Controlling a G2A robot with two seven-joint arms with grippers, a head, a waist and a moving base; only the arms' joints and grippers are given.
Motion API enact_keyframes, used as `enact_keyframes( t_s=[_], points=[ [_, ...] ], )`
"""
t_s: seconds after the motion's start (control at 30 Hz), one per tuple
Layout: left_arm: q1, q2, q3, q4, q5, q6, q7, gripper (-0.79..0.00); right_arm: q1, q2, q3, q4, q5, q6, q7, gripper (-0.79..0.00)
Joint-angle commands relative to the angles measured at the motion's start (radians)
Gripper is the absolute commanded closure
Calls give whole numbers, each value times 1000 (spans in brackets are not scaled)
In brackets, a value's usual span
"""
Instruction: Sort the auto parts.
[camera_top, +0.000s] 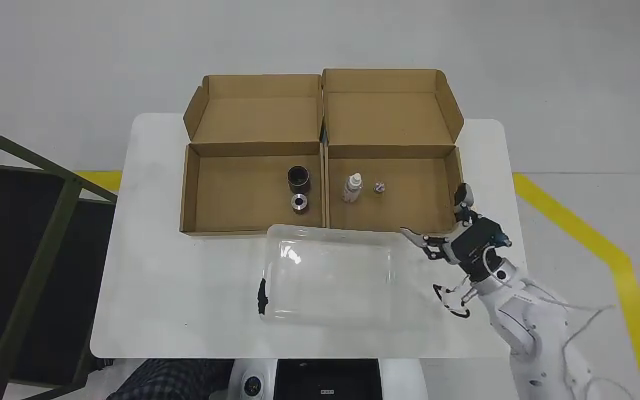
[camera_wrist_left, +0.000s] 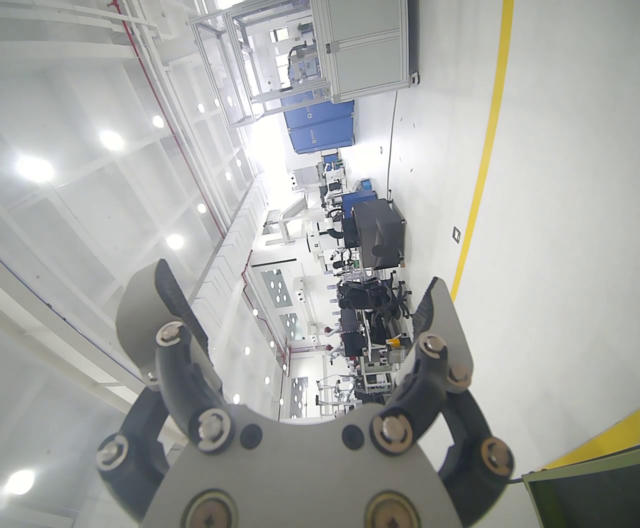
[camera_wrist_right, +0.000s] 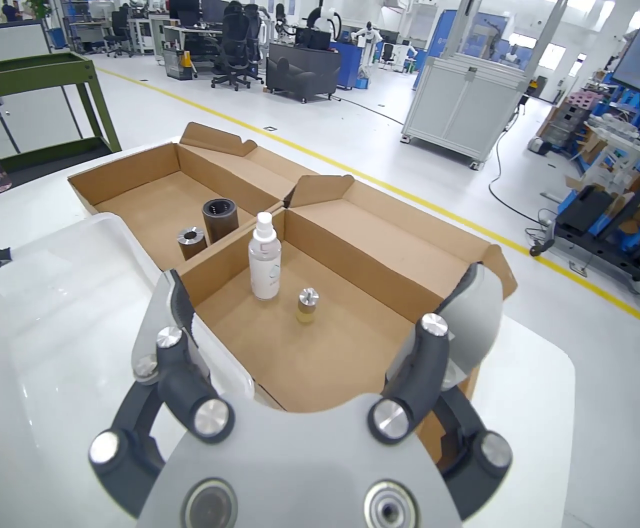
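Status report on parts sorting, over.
Left gripper, right gripper open, empty. Dark sleeve, steel bushing in one box; spray bottle, small fitting in the other box. Path unobstructed.

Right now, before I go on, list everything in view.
table: one, white, under everything
left box: one, brown, table's far side
right box: one, brown, against left box
dark cylinder: one, black, upright in left box
steel sleeve: one, grey, left box, upright
spray bottle: one, white, upright in right box
small fitting: one, metallic, beside the bottle
tray: one, clear, before the boxes
black piece: one, at tray's left edge
right jaws: open, bare, beside right box
left jaws: open, bare, facing the room
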Motion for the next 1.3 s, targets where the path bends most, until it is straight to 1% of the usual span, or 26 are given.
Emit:
enact_keyframes(
  t_s=[0.0,0.3,0.43,1.27],
  points=[
    [0,0,0,0,0,0,0,-785,-28,3,32,4,0,5,-30,-785],
    [0,0,0,0,0,0,0,-785,-136,12,146,36,1,9,-163,-785],
    [0,0,0,0,0,0,0,-785,-167,15,176,52,7,6,-190,-785],
    [0,0,0,0,0,0,0,-784,-177,16,185,62,20,0,-199,-784]
  ],
)
